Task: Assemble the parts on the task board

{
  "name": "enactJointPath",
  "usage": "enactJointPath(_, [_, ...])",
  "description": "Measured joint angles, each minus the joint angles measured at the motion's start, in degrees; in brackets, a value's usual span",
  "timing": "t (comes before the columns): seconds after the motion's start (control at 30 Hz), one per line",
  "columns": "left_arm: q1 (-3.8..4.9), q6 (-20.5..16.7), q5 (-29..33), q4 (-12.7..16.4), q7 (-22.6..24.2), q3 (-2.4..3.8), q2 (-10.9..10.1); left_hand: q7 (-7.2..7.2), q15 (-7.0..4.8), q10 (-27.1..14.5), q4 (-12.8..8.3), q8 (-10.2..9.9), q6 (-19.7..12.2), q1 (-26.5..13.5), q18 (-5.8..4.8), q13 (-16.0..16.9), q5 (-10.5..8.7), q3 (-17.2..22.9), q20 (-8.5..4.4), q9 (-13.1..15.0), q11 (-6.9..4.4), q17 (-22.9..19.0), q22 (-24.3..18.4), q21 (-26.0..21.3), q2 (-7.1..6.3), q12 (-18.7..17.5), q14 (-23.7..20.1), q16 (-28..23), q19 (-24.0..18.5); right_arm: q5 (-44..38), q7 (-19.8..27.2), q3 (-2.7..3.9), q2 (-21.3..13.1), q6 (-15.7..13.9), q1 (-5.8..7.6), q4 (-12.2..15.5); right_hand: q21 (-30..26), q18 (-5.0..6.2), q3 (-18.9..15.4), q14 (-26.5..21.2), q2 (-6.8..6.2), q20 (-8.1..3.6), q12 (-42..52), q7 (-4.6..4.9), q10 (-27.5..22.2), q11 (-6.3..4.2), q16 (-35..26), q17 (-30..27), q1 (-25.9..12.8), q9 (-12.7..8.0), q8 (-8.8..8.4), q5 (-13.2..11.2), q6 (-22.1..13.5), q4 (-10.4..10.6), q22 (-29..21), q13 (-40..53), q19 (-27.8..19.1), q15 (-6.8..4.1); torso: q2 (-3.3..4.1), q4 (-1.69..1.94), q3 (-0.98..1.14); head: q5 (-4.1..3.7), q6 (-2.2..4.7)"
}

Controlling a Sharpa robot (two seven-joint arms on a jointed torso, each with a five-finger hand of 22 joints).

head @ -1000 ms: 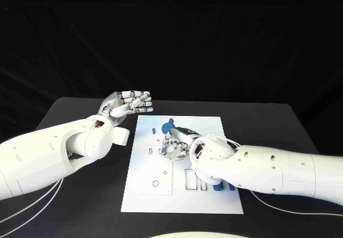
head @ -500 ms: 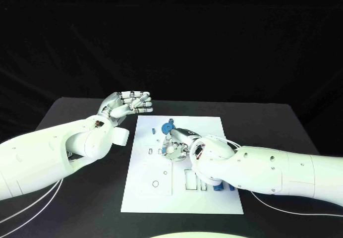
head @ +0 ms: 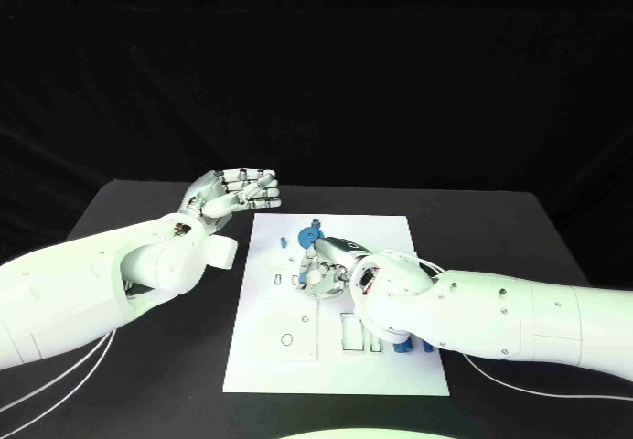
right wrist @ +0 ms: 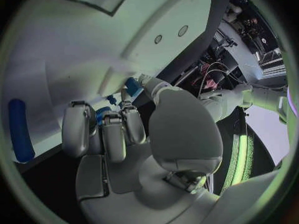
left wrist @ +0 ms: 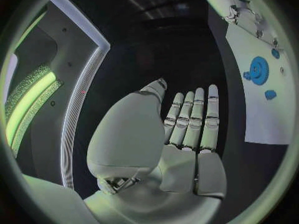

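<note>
The white task board [head: 284, 366] lies in the middle of the table. A blue gear [head: 313, 235] stands near its far edge, with a small blue part [left wrist: 269, 94] beside it. My right hand [head: 325, 271] is low over the board's middle, just short of the gear, fingers curled down. In the right wrist view, a bit of blue part [right wrist: 132, 86] shows between its thumb and fingertips. My left hand [head: 241, 192] is raised off the board's far left corner, holding nothing. Its fingers [left wrist: 199, 119] lie straight and side by side.
Blue pegs [head: 400, 345] sit at the board's near right, partly under my right forearm; one blue peg [right wrist: 17, 129] also lies on the board in the right wrist view. Slots and holes mark the board's near half. Black table surrounds the board.
My right hand has shifted slightly to the left over the board. The left hand's fingers have not moved.
</note>
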Motion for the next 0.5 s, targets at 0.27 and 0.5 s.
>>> enactJointPath(0.27, [0.0,-0.06,-0.2,-0.27,-0.24,0.0,0.02,0.0,0.0,0.0,0.0,0.0,0.0,0.0,-0.01,0.0,0.0,0.0,0.0,0.0,0.0,0.0,-0.05,0.0,0.0,0.0,0.0,0.0,0.0,0.07,0.21,-0.02,-0.48,-1.46,-0.08,1.0,-1.11,0.0,-12.79,0.2,1.31,0.21,-1.11,0.39,-1.18,0.24,0.0,-0.01,3.31,-1.08,-0.64,0.35,-1.6,5.22,0.05,0.02,-0.2,0.21,-0.02,0.02,0.03,-0.05,-0.02])
enactJointPath(0.5, [-0.02,-1.22,-1.94,-0.88,-2.22,-0.04,-0.03,-0.05,-1.14,2.78,0.01,0.08,0.05,-1.57,-0.01,0.51,0.0,-0.01,-1.08,0.01,-0.38,1.98,0.42,1.65,-1.01,1.28,3.68,2.23,3.45,0.4,1.23,0.07,-3.32,-3.66,0.32,3.96,-2.4,0.0,-19.76,0.21,3.21,0.66,-2.89,0.92,-3.35,0.83,0.0,-0.01,6.03,-1.93,-1.32,0.35,-3.2,6.28,0.04,-1.51,-0.66,0.62,-0.21,-0.17,0.21,0.27,0.02])
